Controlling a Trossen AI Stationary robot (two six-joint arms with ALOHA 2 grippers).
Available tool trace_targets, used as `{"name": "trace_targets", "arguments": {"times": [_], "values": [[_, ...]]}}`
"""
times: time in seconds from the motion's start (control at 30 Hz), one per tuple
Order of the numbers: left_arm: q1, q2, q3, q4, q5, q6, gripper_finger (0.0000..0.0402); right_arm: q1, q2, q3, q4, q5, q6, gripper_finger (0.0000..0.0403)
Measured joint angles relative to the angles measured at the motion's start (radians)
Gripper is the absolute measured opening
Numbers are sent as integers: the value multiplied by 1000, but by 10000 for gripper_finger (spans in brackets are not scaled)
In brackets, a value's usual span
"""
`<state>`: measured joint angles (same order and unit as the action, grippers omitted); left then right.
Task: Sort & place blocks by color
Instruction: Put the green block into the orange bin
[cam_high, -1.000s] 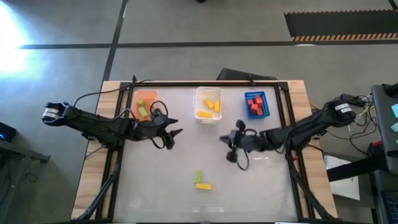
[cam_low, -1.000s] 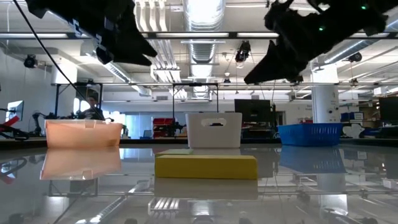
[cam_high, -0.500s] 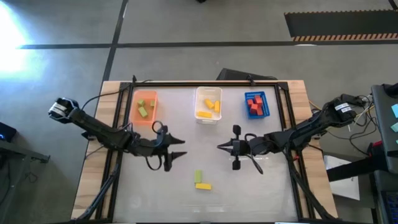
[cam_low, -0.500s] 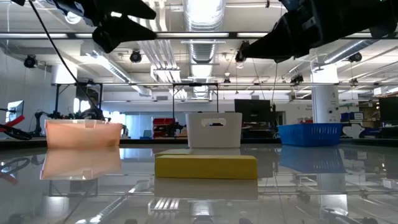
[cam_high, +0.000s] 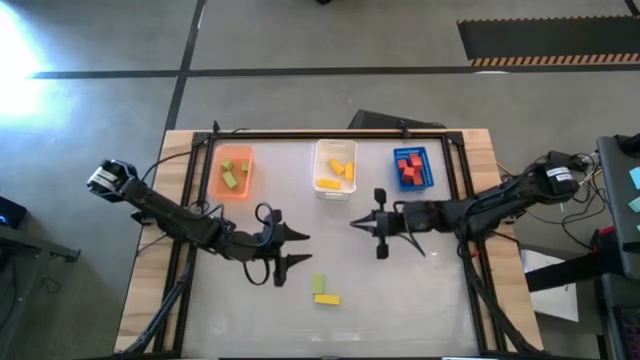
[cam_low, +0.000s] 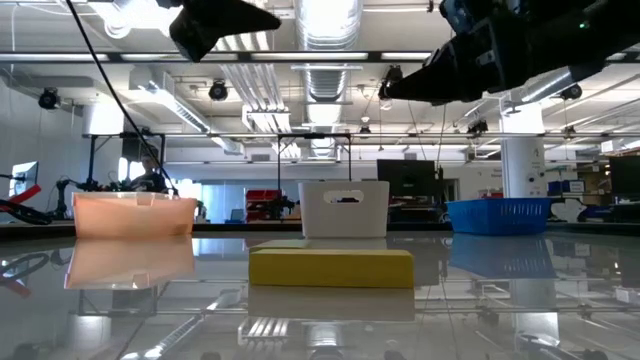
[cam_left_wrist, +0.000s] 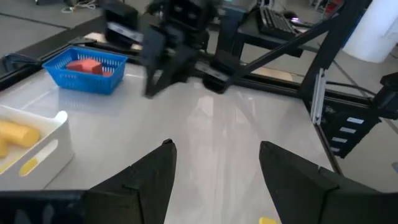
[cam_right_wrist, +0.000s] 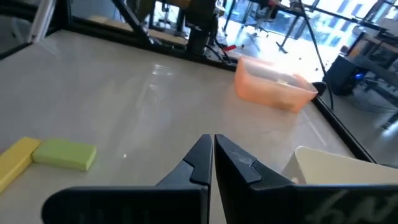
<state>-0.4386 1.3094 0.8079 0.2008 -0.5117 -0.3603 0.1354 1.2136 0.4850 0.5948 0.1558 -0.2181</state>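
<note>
The left gripper (cam_high: 298, 250) hovers with jaws spread and empty, near the green block (cam_high: 318, 284) and yellow block (cam_high: 326, 299), likely lining up a pick. These two lie touching on the tabletop (cam_high: 400, 300). The right gripper (cam_high: 354, 224), jaws pressed together, waits mid-table.

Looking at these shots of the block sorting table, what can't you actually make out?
- Low view: the green block is almost wholly hidden behind the yellow block.
- Low view: what lies in the orange bin, white bin and blue bin is hidden by their walls.
- High view: the red blocks sit too small and packed to count.
- Left wrist view: the other arm is blurred.
</note>
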Motion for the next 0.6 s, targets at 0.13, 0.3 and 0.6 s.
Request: {"name": "trace_targets", "arguments": {"times": [0.13, 0.3, 0.6], "values": [[-2, 14, 19, -8, 6, -3, 215, -90, -12, 0, 25, -97, -16, 9], [-10, 60, 18, -43, 35, -95, 215, -145, -31, 0, 70, -164, -50, 9], [-22, 280, 54, -73, 171, -127, 215, -162, -103, 6, 99, -164, -122, 9]]}}
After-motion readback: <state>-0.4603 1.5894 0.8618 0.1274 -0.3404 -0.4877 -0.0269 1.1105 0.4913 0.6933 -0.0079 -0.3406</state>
